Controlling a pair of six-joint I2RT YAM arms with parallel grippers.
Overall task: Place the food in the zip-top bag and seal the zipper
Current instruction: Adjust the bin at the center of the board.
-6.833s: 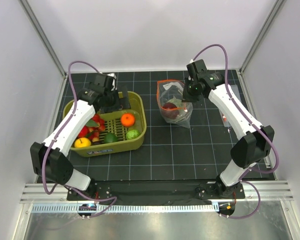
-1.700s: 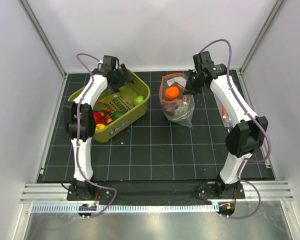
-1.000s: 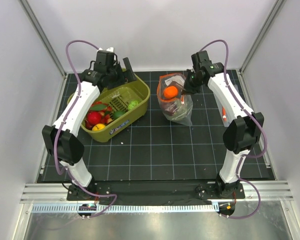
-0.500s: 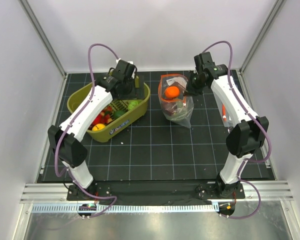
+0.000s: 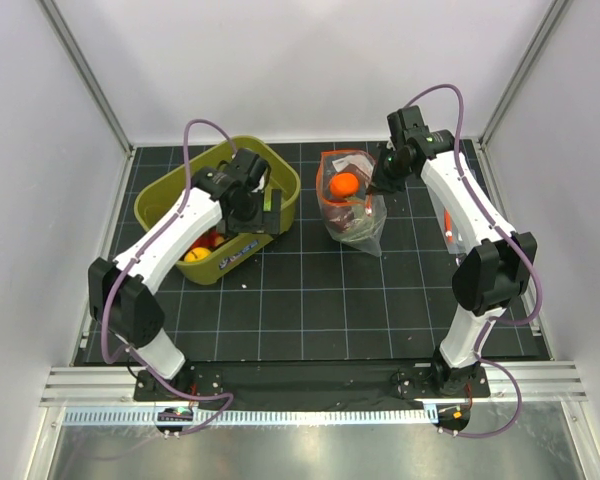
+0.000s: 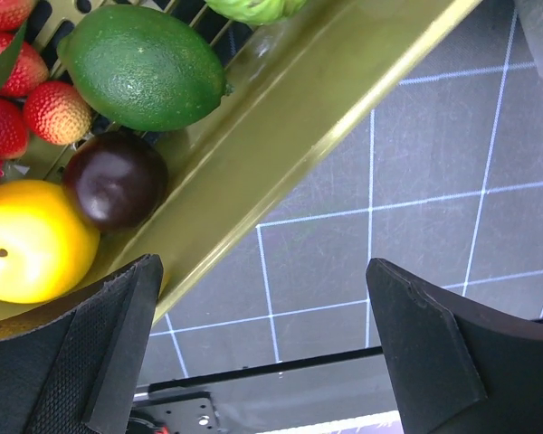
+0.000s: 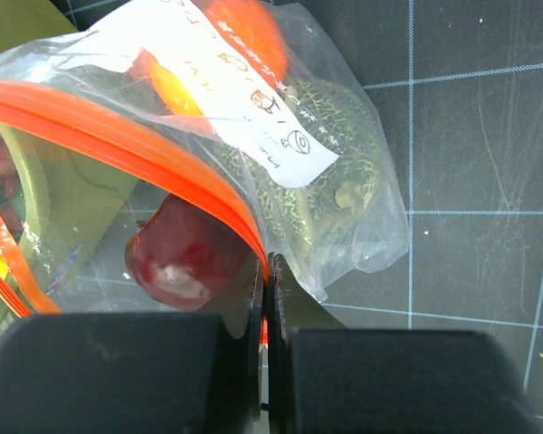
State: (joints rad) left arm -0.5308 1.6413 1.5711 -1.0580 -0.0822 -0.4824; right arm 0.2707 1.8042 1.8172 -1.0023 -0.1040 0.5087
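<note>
The clear zip-top bag (image 5: 352, 205) stands on the mat at back centre, its mouth open. It holds a bright orange (image 5: 344, 184), a dark red fruit (image 7: 185, 255) and a pale-green mottled one (image 7: 330, 176). My right gripper (image 5: 372, 190) is shut on the orange-red zipper strip (image 7: 136, 136) at the mouth's right side (image 7: 264, 271). My left gripper (image 5: 267, 208) is open and empty over the near-right rim of the olive-green basket (image 6: 281, 154). Its fingertips (image 6: 90, 353) frame bare mat.
The basket (image 5: 185, 268) holds a green lime-like fruit (image 6: 140, 68), a dark purple plum (image 6: 116, 179), a yellow fruit (image 6: 27, 240) and strawberries (image 6: 50, 113). The enclosure's walls stand close on the left, back and right.
The orange went from the basket into the bag. My left gripper has swung from the basket's back to its near-right rim. My right gripper keeps its hold on the bag's mouth.
</note>
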